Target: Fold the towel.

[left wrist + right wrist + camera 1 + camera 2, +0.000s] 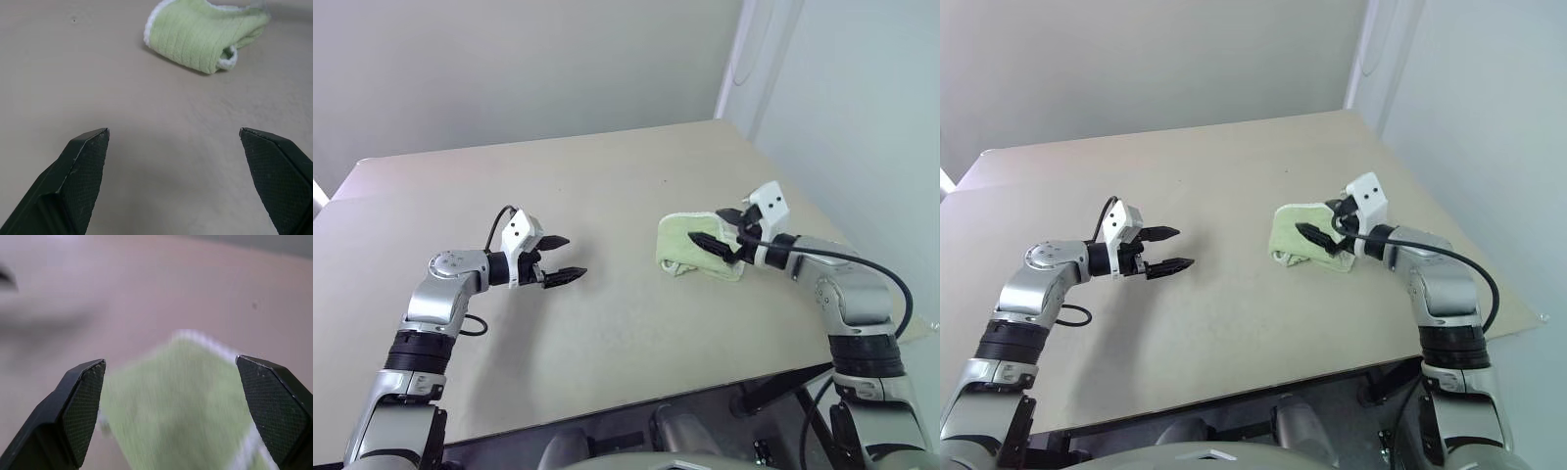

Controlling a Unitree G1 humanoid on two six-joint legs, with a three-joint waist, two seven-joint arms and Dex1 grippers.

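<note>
Surface and room. A beige bench (607, 196) with a matte, bare top filled most of the head views; its far edge met a plain pale wall (509, 59), and its right-hand edge ran beside a second light wall (862, 117). A white vertical trim (736, 59) marked the corner where the two walls joined. A few tiny dark specks dotted the bench top.

Task object. The towel (687, 245), light green terry cloth with white edging, lay on the right half of the bench as a compact folded bundle, its layers rolled over at the near end so that a white-edged curl showed. In the left wrist view the towel (203, 36) appeared beyond the fingers, well apart from them, with bare bench between.

Grippers. The left gripper (562, 259) was held just above the bench on the left side, pointing toward the towel, its fingers (80, 166) spread wide and grasping nothing. The right gripper (1324, 223) was poised at the right-hand side of the towel, its fingers (80, 401) released and wide apart, with the green cloth seen between them in the right wrist view; whether either tip touched the cloth could not be told, and no cloth was pinched.

Other items. A black cable (871, 269) looped along the right forearm, and another (499, 220) arched behind the left wrist. Nothing stood between the two grippers.
</note>
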